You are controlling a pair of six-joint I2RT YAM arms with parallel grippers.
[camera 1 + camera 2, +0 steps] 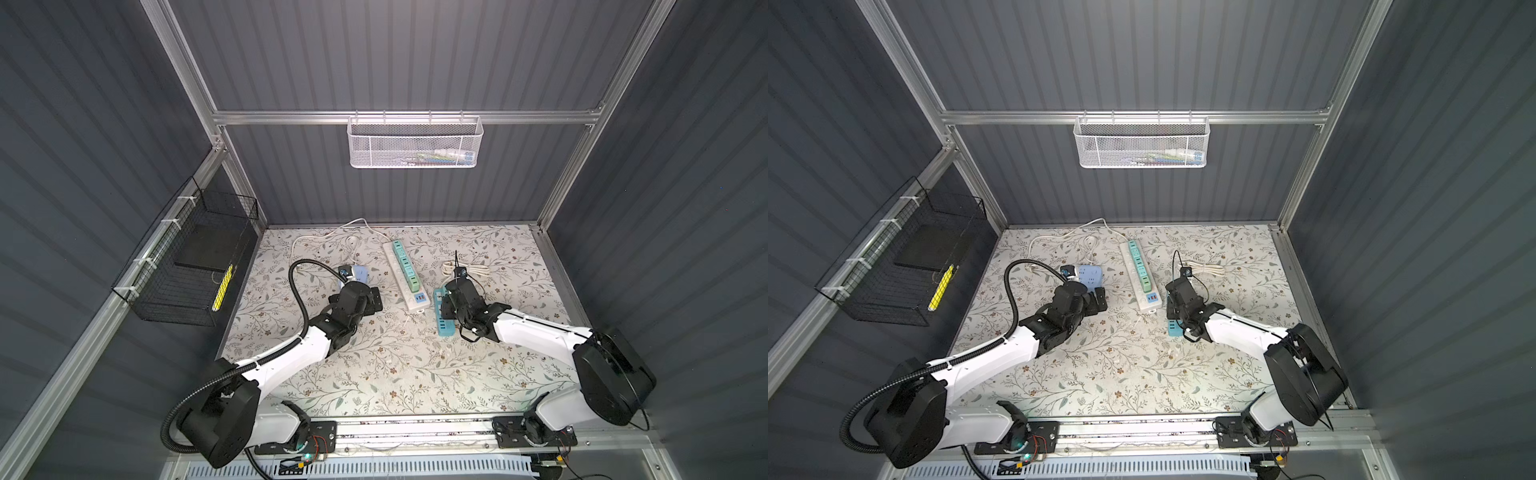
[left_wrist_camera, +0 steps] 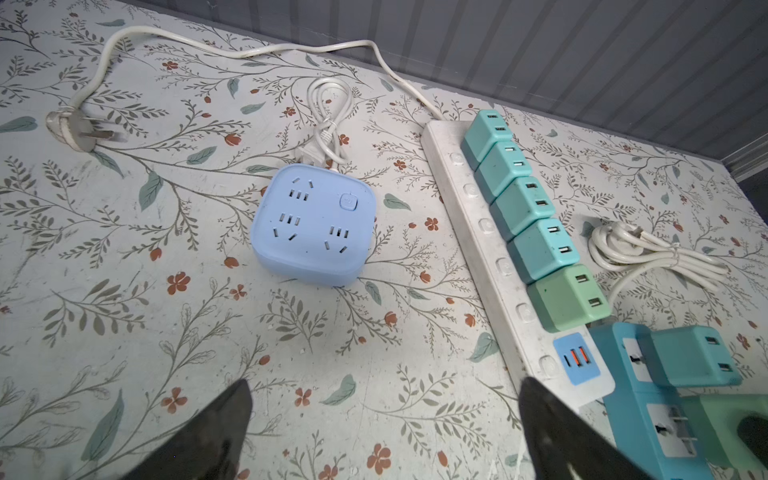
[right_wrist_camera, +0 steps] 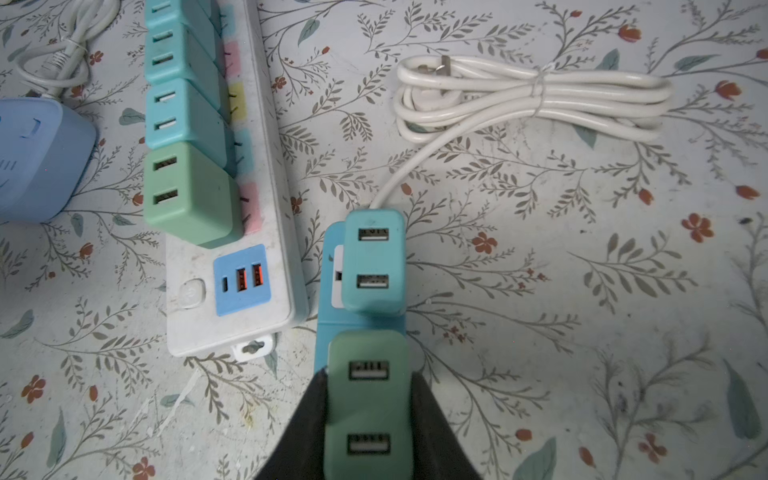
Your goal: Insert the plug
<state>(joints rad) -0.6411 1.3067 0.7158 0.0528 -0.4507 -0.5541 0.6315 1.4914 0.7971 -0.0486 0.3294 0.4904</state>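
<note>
My right gripper is shut on a green plug, a block with two USB ports, gripped by its sides. The plug sits over the blue power strip, just in front of a teal plug seated on that strip. Whether its prongs are in the socket is hidden. In both top views the right gripper is above the blue strip. My left gripper stands open over bare mat, nothing between its fingers.
A white power strip carrying several teal and green plugs lies left of the blue one. A light blue cube socket and a loose white wall plug lie further left. A tied white cable coil lies behind the blue strip.
</note>
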